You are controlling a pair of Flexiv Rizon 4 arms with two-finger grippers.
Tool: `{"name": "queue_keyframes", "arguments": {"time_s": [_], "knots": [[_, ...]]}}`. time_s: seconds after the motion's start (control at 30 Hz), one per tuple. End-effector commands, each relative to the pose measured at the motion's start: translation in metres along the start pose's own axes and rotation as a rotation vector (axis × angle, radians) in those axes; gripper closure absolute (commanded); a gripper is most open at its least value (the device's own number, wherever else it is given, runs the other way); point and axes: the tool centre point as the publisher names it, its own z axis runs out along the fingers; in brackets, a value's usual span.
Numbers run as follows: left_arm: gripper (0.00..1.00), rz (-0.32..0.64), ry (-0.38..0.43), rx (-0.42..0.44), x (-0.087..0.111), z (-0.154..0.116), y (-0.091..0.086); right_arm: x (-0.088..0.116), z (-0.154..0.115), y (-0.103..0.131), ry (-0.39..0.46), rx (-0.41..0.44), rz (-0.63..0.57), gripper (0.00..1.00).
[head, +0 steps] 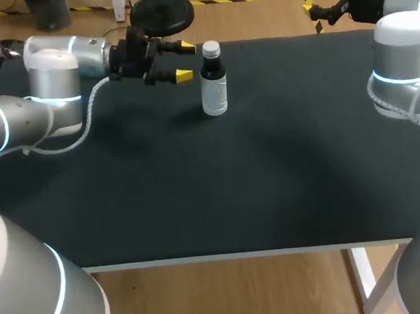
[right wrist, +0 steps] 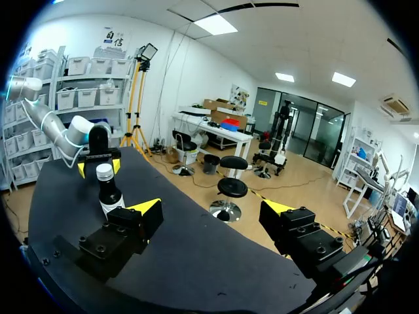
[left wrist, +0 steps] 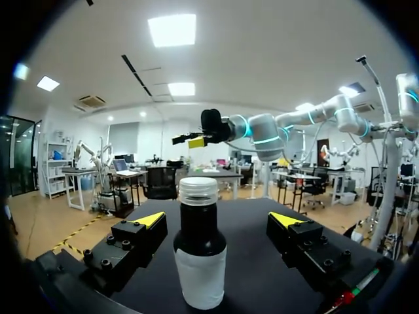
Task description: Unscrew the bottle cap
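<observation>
A small bottle (head: 213, 82) with a dark upper half, a white label and a silver cap (head: 211, 50) stands upright on the black table (head: 219, 178), back and left of the middle. My left gripper (head: 183, 61) is open just left of the bottle at neck height, yellow tips pointing at it without touching. In the left wrist view the bottle (left wrist: 198, 248) stands ahead of the left gripper (left wrist: 222, 219), between the lines of its spread fingers. My right gripper (head: 310, 11) hangs open past the table's far right corner. The right wrist view shows the bottle (right wrist: 109, 191) far ahead of the right gripper (right wrist: 213, 207).
Nothing else lies on the black table, whose white front edge (head: 239, 256) runs across the near side. In the left wrist view my right arm (left wrist: 275, 134) shows beyond the bottle.
</observation>
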Motion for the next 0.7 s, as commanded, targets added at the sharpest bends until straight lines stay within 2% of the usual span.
{"name": "queue_keyframes", "arguments": {"time_s": [0.03, 0.7], "knots": [[0.0, -0.001, 0.06, -0.001, -0.008, 0.009, 0.005, 0.0, 0.0, 0.0, 0.0, 0.001, 0.0, 0.0], [0.0, -0.007, 0.111, 0.005, -0.01, 0.031, 0.007, 0.0, 0.0, 0.0, 0.0, 0.001, 0.0, 0.0]]}}
